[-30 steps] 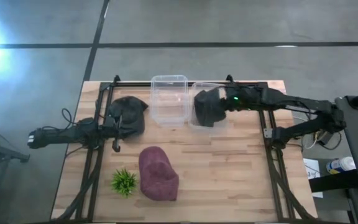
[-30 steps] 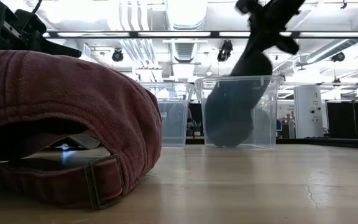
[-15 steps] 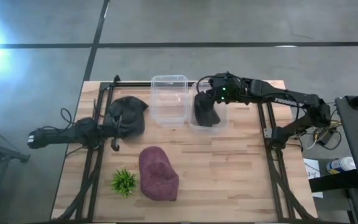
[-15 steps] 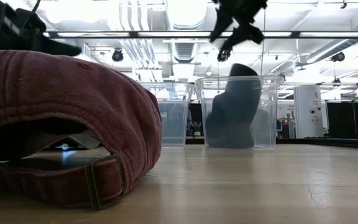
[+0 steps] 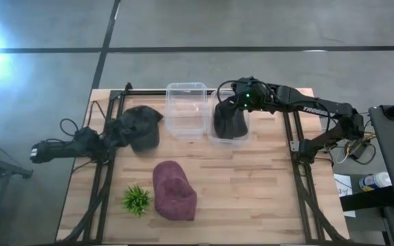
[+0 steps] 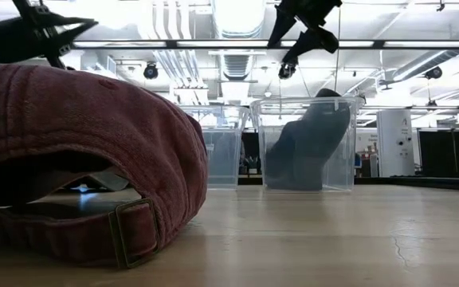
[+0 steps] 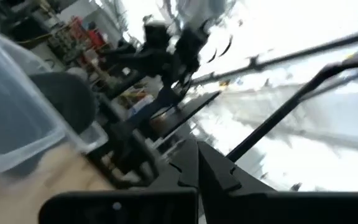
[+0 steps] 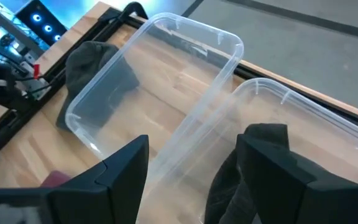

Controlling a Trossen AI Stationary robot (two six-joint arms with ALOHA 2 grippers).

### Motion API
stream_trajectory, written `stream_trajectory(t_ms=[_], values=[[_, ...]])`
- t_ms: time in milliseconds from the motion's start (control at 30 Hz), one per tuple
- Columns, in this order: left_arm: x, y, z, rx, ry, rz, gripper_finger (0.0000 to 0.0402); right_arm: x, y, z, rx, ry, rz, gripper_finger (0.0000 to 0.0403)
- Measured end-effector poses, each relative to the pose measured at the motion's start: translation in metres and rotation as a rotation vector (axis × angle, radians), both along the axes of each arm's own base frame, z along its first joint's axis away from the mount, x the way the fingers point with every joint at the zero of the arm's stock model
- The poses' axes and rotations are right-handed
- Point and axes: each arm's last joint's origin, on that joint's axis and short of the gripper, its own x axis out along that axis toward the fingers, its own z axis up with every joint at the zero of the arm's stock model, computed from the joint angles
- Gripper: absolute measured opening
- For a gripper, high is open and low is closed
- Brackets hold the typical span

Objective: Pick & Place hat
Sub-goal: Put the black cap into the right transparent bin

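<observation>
Plant (image 5: 136, 199): near left of the table (image 5: 252, 184), same spot as 1.0 s ago.
Red hat (image 5: 174, 190): lies on the near centre of the table, just right of the plant, unmoved; in the low view it fills the left foreground (image 6: 70, 159) with its strap buckle toward the camera.
Left gripper (image 5: 115, 133): raised above the left edge of the table, over the near left side of the black hat (image 5: 141, 126). 1.0 s ago its fingers hung lower by the hat; now the arm has shifted. The fingers do not grip the cloth.
Black hat: on the table, far left, just left of the empty bin (image 5: 186, 109).
Empty bin: clear, far centre, touching bin 2 (image 5: 213, 137) on its right.
Dark hat (image 5: 230, 121): inside bin 2. 1.0 s ago the right gripper held it over the bin; 0.5 s ago it stood upright inside; now it has slumped, leaning on the right wall in the low view (image 6: 305, 147).
Right gripper (image 5: 232, 101): above the far rim of bin 2, clear of the dark hat; fingers (image 8: 278, 168) spread wide, holding nothing, as the right wrist view shows.
</observation>
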Motion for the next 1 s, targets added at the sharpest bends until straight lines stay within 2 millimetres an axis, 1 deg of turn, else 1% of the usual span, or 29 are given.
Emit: stream_trajectory(t_ms=[33, 133, 233, 300, 400, 467, 533, 567, 633, 667, 733, 800, 867, 933, 1000], values=[[-0.001, 0.001, 0.002, -0.033, -0.023, 0.036, 0.0000, 0.000, 0.000, -0.001, -0.003, 0.004, -0.003, 0.0240], [-0.003, 0.005, 0.005, -0.203, -0.089, 0.126, 0.0000, 0.000, 0.000, -0.002, -0.006, 0.008, -0.007, 0.0240], [-0.006, 0.009, 0.009, -0.276, -0.155, 0.241, 0.0000, 0.000, 0.000, -0.005, -0.003, 0.016, -0.007, 0.0237], [-0.008, 0.011, 0.014, -0.275, -0.176, 0.308, 0.0000, 0.000, 0.000, -0.006, -0.003, 0.023, -0.005, 0.0235], [-0.011, 0.013, 0.032, -0.231, -0.158, 0.434, 0.0000, 0.000, 0.000, -0.007, -0.007, 0.030, 0.007, 0.0233], [-0.013, 0.013, 0.051, -0.154, -0.143, 0.477, 0.0000, 0.000, 0.000, -0.008, -0.014, 0.042, 0.020, 0.0233], [-0.012, 0.012, 0.074, -0.057, -0.108, 0.489, 0.0002, -0.001, 0.000, -0.009, -0.012, 0.055, 0.022, 0.0233], [-0.009, 0.012, 0.085, -0.005, -0.059, 0.497, 0.0004, -0.002, 0.001, -0.010, -0.010, 0.067, 0.023, 0.0234], [0.002, 0.012, 0.102, 0.102, 0.131, 0.509, 0.0015, -0.003, 0.001, -0.012, -0.004, 0.093, 0.026, 0.0235], [0.010, 0.013, 0.106, 0.157, 0.263, 0.509, 0.0022, -0.004, 0.001, -0.013, 0.000, 0.108, 0.027, 0.0235], [0.026, 0.013, 0.108, 0.259, 0.558, 0.489, 0.0040, -0.006, 0.002, -0.015, 0.002, 0.138, 0.035, 0.0234], [0.039, 0.013, 0.103, 0.331, 0.863, 0.446, 0.0057, -0.007, 0.002, -0.016, 0.004, 0.154, 0.038, 0.0232], [0.051, 0.011, 0.093, 0.376, 1.129, 0.391, 0.0071, -0.007, 0.002, -0.018, 0.006, 0.161, 0.038, 0.0231], [0.062, 0.005, 0.083, 0.442, 1.315, 0.321, 0.0081, -0.007, 0.002, -0.018, 0.006, 0.163, 0.038, 0.0231], [0.072, -0.007, 0.072, 0.527, 1.437, 0.242, 0.0088, -0.008, 0.002, -0.018, 0.005, 0.164, 0.039, 0.0231]])
